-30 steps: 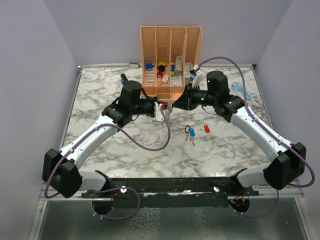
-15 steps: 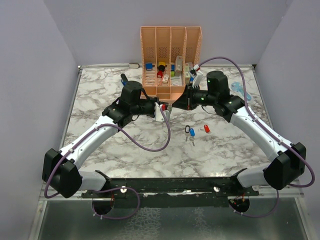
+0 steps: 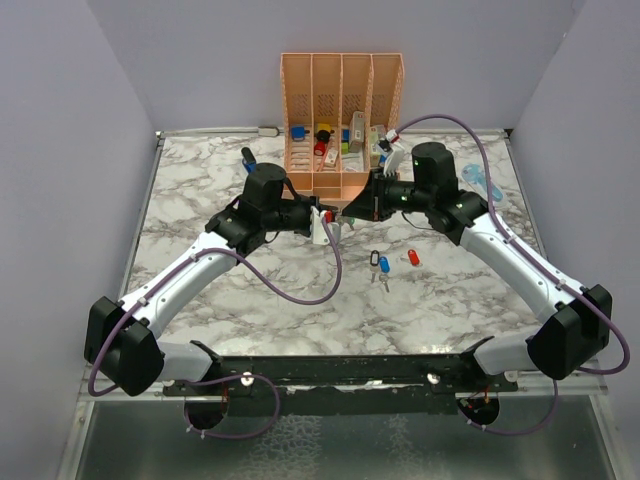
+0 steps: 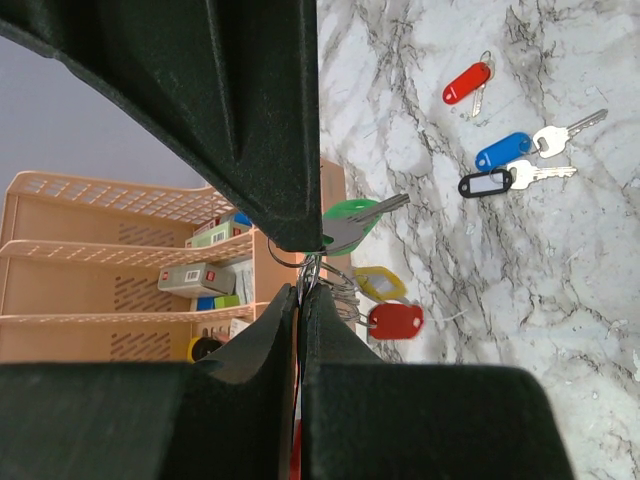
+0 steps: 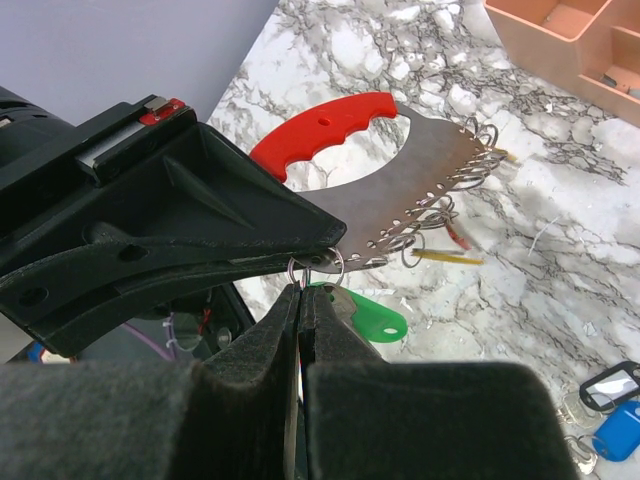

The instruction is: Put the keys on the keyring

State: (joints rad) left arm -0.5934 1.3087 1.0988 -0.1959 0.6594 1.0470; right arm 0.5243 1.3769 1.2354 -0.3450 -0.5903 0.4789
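Tip to tip above the marble table (image 3: 250,290), the left gripper (image 4: 302,265) was clamped shut on the red-handled keyring (image 5: 385,170), while the right gripper (image 5: 300,292), also fully closed, pinched the small loop of the green key (image 5: 372,320). The loop sat just beside the keyring's toothed edge, whose long axis ran away from the right gripper. Loose keys (image 4: 503,152) lay nearer the right arm.
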